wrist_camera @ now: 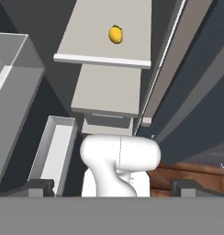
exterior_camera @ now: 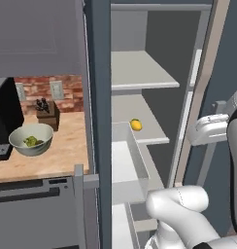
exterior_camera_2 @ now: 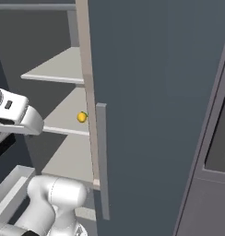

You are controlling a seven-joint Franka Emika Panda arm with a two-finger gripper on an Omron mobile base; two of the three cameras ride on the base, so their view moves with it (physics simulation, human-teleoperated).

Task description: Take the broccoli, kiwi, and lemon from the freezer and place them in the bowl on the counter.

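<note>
The lemon (exterior_camera: 135,125) is lying alone on a white shelf (exterior_camera: 140,121) inside the open freezer (exterior_camera: 99,97), close to that shelf's front edge and toward its left side as the left base view is showing it. In the right base view the lemon (exterior_camera_2: 81,117) is sitting just above the shelf's front lip, beside the edge of the dark grey door panel (exterior_camera_2: 151,106). The hand view is looking down over the shelves, and there the lemon (wrist_camera: 115,34) is sitting near the top, well apart from the gripper (wrist_camera: 112,187), whose two dark fingertips (wrist_camera: 40,187) are standing far apart at the bottom corners with nothing between them; the jaws are spread wide and carrying nothing. Clear door bins (wrist_camera: 54,149) are lying to the left below the shelf. Out on the counter (exterior_camera: 67,146), the bowl (exterior_camera: 31,139) is resting near the front edge, holding something yellow-green, the broccoli (exterior_camera: 31,141), inside it. A knife block (exterior_camera: 46,115) is standing behind the bowl by the brick wall.
</note>
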